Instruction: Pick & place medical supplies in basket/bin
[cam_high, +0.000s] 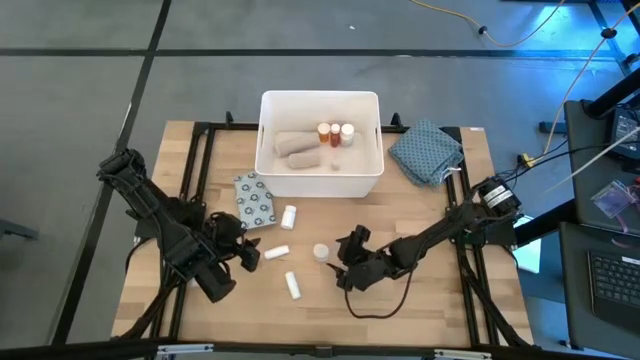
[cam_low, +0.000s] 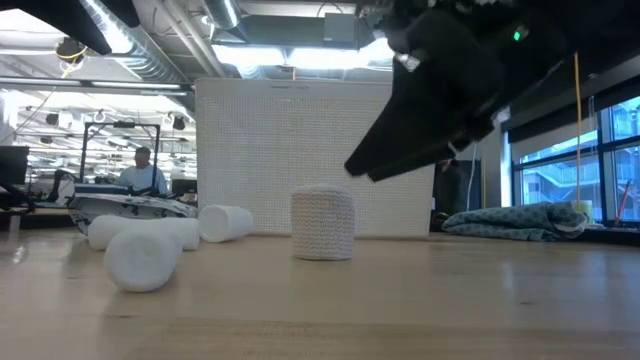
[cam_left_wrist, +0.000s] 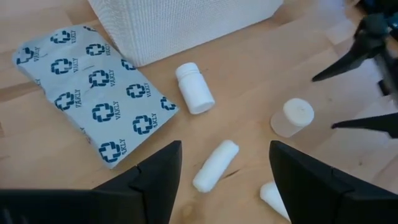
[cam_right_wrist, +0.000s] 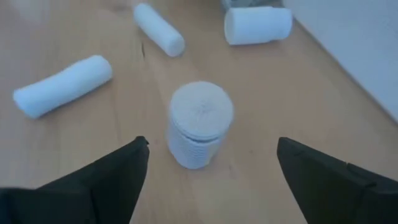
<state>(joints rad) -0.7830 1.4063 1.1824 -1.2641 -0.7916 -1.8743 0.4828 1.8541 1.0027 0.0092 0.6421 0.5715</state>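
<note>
— What can't we make out?

— In the low view the right arm is only a dark blur cut off at the top edge. Inside the large white rectangular plastic tub (cam_high: 320, 182) we see two beige rolls (cam_high: 296, 147) and what look like three white-capped orange bottles (cam_high: 336, 133); anything else in there is too small to tell.

— And the loose things on the wooden worktop (cam_high: 420, 230)?

— We count five. An upright white ribbed gauze roll (cam_right_wrist: 199, 124) stands between the fingers of the right gripper (cam_right_wrist: 211, 165), which is spread wide and not touching it. Two slim white soft rolls (cam_high: 276, 253) lie near the left gripper (cam_left_wrist: 224, 171), partly open and holding nothing. A small white cylinder (cam_left_wrist: 194, 88) lies just beside the flat grey packet with blue cross marks (cam_left_wrist: 87, 99), which rests against the tub's textured front wall.

— And to the side?

— One crumpled blue-grey patterned cloth (cam_high: 427, 151), right of the tub.
</note>
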